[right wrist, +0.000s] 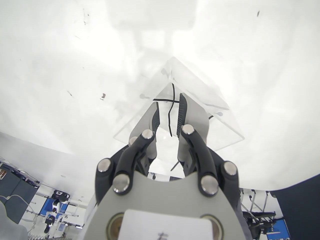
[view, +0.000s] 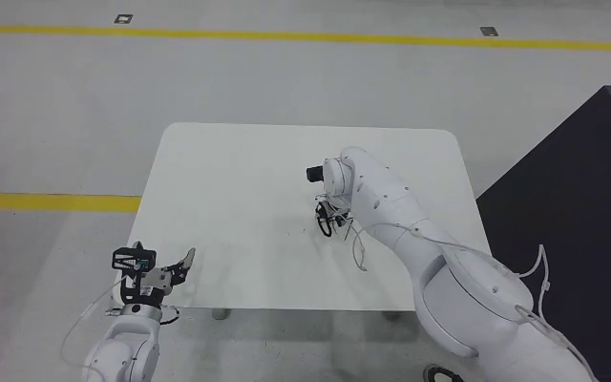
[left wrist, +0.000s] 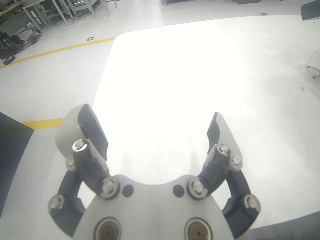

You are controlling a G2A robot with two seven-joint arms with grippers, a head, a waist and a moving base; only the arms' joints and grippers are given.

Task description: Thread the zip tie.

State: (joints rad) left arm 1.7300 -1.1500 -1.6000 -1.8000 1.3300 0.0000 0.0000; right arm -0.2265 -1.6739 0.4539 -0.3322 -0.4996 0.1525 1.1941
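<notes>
A thin black zip tie (right wrist: pixel 172 93) hangs on a clear acrylic stand (right wrist: pixel 200 88) near the middle of the white table (view: pixel 239 172). One strand runs down between my right gripper's fingers (right wrist: pixel 182 111) and a second strand crosses it. My right gripper (right wrist: pixel 169 99) is open by a narrow gap, its pads on either side of the strand without touching it. From above, this gripper (view: pixel 326 218) sits over the zip tie (view: pixel 325 225). My left gripper (left wrist: pixel 150 111) is wide open and holds nothing, hovering at the table's near left corner (view: pixel 177 267).
The clear stand (left wrist: pixel 313 68) shows far off in the left wrist view. Bare tabletop lies between the two arms. A dark partition (view: pixel 563 191) stands to the right of the table, and yellow floor lines (view: pixel 67 201) run past it.
</notes>
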